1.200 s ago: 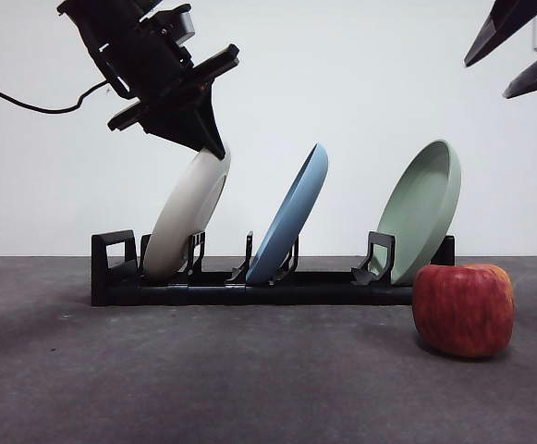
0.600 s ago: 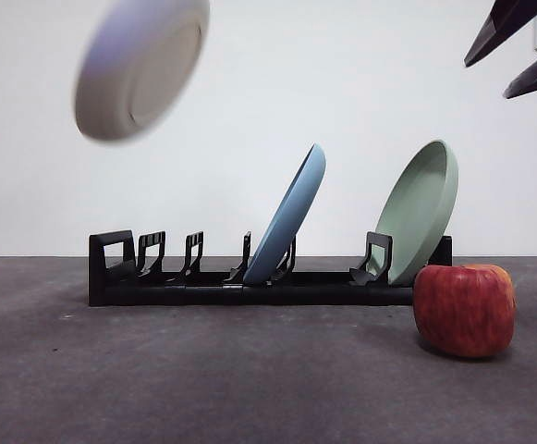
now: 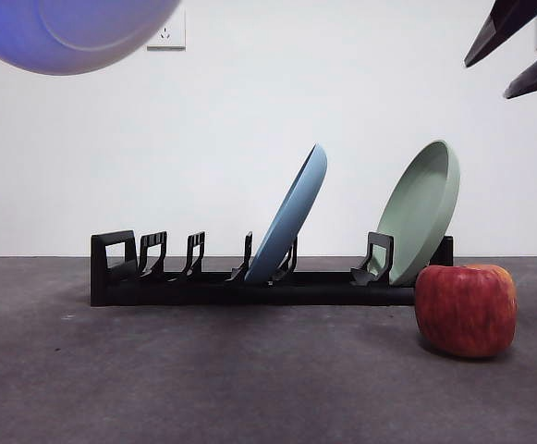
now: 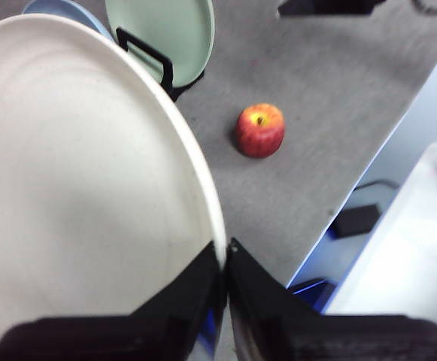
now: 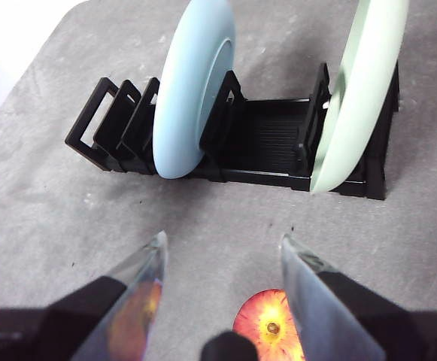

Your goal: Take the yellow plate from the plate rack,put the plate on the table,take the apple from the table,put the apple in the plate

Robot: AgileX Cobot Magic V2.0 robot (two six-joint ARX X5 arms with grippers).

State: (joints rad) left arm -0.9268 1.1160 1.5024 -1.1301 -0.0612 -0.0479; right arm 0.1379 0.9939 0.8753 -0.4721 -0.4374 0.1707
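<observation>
My left gripper (image 4: 224, 259) is shut on the rim of the yellow plate (image 4: 83, 188), a large cream plate held high above the table. In the front view the plate (image 3: 69, 32) shows at the top left corner, tinted bluish. The black plate rack (image 3: 250, 277) stands on the dark grey table (image 3: 203, 379), its left slots empty. The red apple (image 3: 465, 310) sits on the table in front of the rack's right end; it also shows in the left wrist view (image 4: 260, 129) and the right wrist view (image 5: 271, 327). My right gripper (image 5: 222, 263) is open, hovering above the apple.
A light blue plate (image 3: 291, 217) stands mid-rack and a pale green plate (image 3: 421, 208) at the right end. The right gripper's black tips (image 3: 518, 46) show at the top right corner. The table's edge (image 4: 346, 195) runs past the apple in the left wrist view.
The left gripper has lifted the yellow plate out of the rack's left slots and carried it up and left, mostly out of the front view. The right arm has not moved.
</observation>
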